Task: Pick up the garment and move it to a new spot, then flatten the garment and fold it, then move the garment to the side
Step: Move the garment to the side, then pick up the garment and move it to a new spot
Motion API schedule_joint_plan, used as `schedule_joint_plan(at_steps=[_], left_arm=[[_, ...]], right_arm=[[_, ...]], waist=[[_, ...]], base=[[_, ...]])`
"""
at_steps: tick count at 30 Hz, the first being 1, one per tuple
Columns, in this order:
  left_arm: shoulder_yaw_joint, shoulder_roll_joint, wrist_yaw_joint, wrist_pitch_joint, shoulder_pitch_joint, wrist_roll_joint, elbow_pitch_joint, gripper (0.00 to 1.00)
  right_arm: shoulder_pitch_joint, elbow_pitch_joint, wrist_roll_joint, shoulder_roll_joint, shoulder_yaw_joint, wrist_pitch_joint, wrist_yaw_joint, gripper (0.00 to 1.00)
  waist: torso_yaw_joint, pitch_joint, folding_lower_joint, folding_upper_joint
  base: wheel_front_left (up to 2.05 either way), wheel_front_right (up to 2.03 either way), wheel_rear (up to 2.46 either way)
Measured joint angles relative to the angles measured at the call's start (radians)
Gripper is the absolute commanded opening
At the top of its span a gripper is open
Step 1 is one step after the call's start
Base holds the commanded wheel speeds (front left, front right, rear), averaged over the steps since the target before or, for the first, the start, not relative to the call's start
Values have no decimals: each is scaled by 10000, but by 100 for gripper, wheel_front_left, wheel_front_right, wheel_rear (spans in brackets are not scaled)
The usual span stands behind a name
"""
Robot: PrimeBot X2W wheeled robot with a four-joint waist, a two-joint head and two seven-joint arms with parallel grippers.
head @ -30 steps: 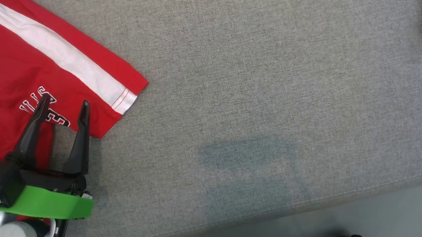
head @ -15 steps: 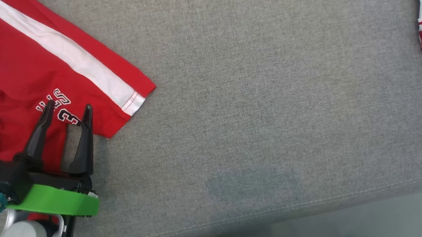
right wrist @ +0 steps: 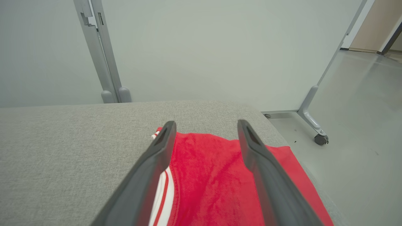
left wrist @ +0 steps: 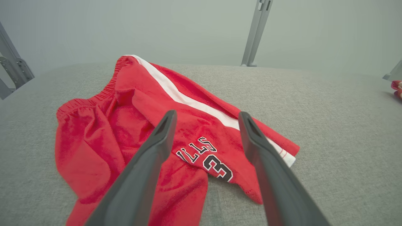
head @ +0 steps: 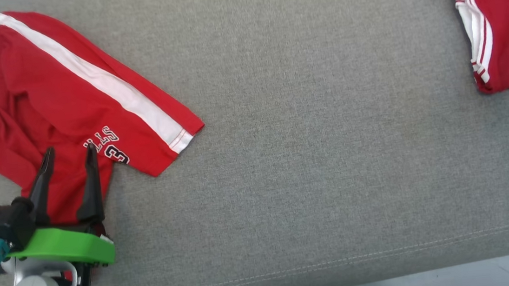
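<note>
On the grey cushion [head: 312, 165], the folded red garment [head: 502, 25] lies at the right end beneath the right gripper [right wrist: 205, 125], jaws spread and empty, while the left gripper [head: 69, 154], likewise spread wide, hovers over red shorts [head: 58, 96] at the left end.
</note>
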State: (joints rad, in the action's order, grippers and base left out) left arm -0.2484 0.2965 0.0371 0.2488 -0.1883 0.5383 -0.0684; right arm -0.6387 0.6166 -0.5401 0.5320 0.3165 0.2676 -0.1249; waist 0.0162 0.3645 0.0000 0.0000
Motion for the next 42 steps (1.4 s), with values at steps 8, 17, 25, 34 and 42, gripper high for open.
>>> schedule_joint_plan(at_steps=[8, 17, 25, 34, 42], left_arm=[[151, -73, 86, 10, 699, -169, -732, 100], [161, -196, 84, 29, 1258, -368, -759, 100], [117, -435, 56, 29, 1256, -629, -646, 100], [535, -709, 115, 29, 1616, -685, -535, 100], [123, -734, -232, 29, 1831, -640, -825, 100]], right_arm=[[1901, -913, 608, -832, -405, -58, -2, 100], [4229, -1659, 1237, -1718, -203, -102, -2, 100], [4657, -2545, 1906, -1620, -667, -100, -2, 100], [4829, -3292, 2491, -2057, 817, -100, 368, 100], [4834, -3519, 2589, -2006, 708, -100, 336, 100]], waist=[[134, -1126, 0, 0], [196, -2283, 0, 0], [566, -2680, 0, 0], [1726, -2906, 0, 0], [2819, -3001, 0, 0]], base=[[0, 0, 0], [0, 0, 0], [0, 0, 0], [0, 0, 0], [0, 0, 0]])
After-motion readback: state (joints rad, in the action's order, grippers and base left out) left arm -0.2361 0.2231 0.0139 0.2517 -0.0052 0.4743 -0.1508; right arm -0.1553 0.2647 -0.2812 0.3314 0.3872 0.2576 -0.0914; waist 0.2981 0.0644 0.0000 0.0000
